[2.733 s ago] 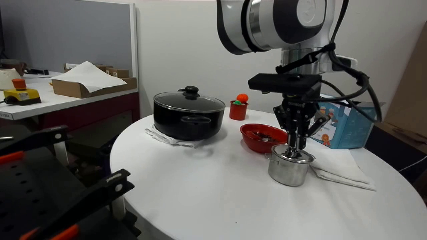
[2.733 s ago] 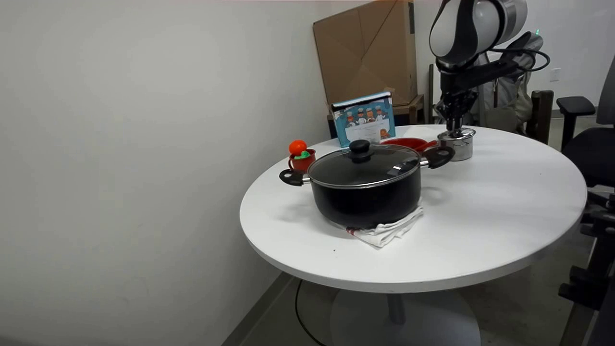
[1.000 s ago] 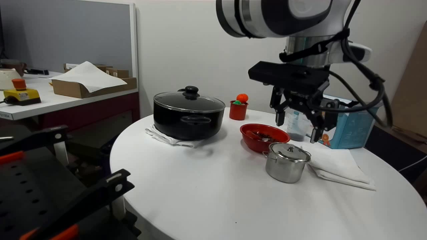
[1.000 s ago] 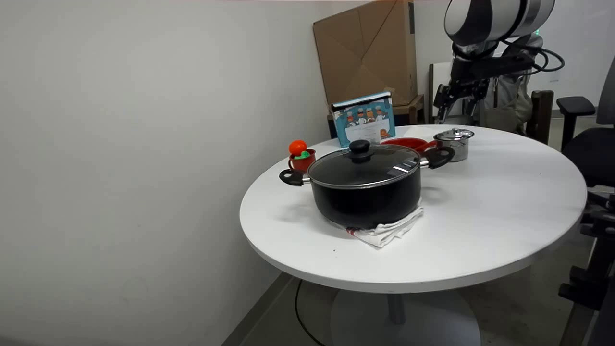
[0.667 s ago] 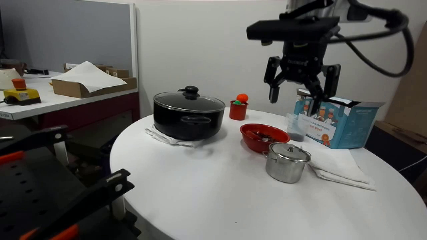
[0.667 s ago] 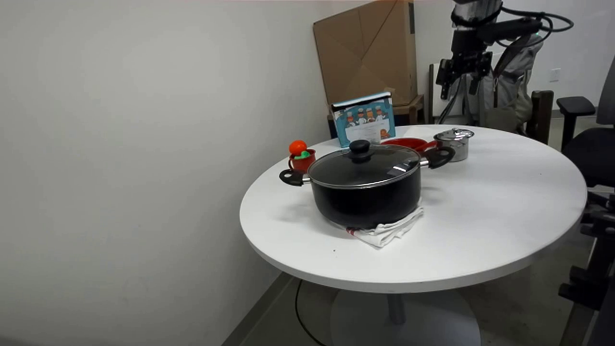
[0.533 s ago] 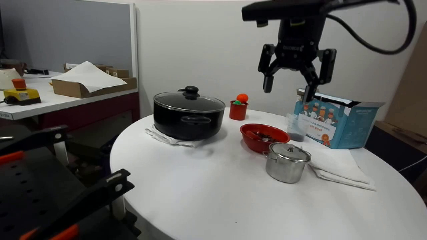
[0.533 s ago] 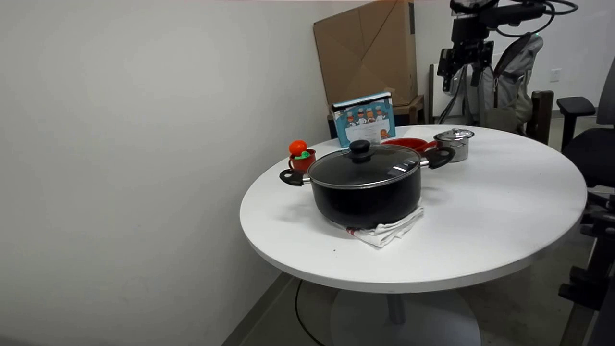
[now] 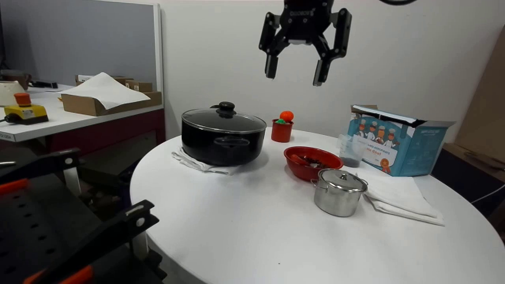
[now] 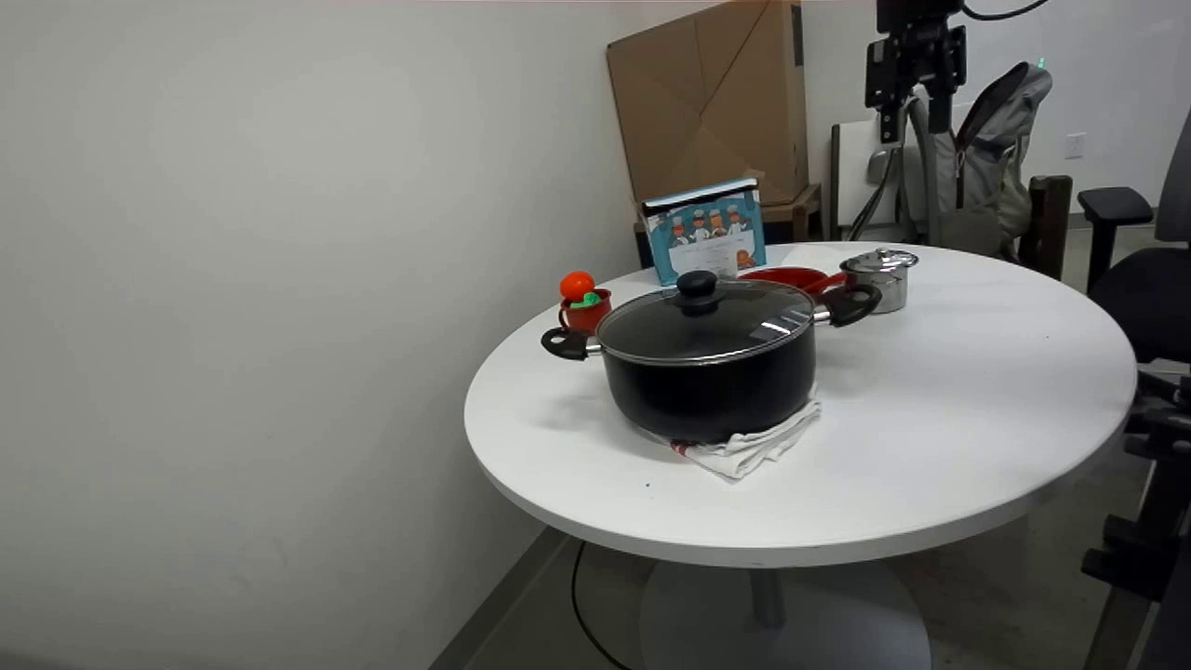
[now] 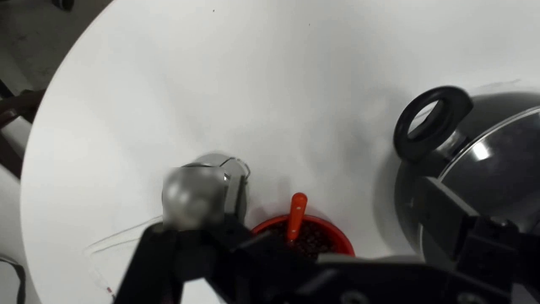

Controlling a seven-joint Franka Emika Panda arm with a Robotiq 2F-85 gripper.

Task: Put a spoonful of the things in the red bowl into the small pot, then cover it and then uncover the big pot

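My gripper (image 9: 294, 77) hangs open high above the table in both exterior views, with nothing between its fingers. The small pot (image 9: 339, 201) is steel, and its shiny lid (image 9: 342, 180) sits on top. Touching or close behind it is the red bowl (image 9: 302, 172), holding dark bits and a spoon with a red handle (image 11: 297, 211). The big pot (image 10: 707, 395) is black, covered by a glass lid (image 9: 225, 121) with a black knob (image 9: 226, 109). In the wrist view the big pot's handle (image 11: 434, 122) shows at right, and my fingers partly hide the bowl and small pot.
A folded cloth (image 9: 400, 197) lies beside the small pot, another cloth (image 10: 754, 447) under the big pot. Toward the wall stand a red cup (image 9: 281, 133) with an orange ball, a clear measuring cup (image 9: 351, 152) and a blue box (image 9: 420, 154).
My gripper has let go of the small pot's lid knob, opened, risen well up and moved across toward the big pot. The small pot has shifted slightly.
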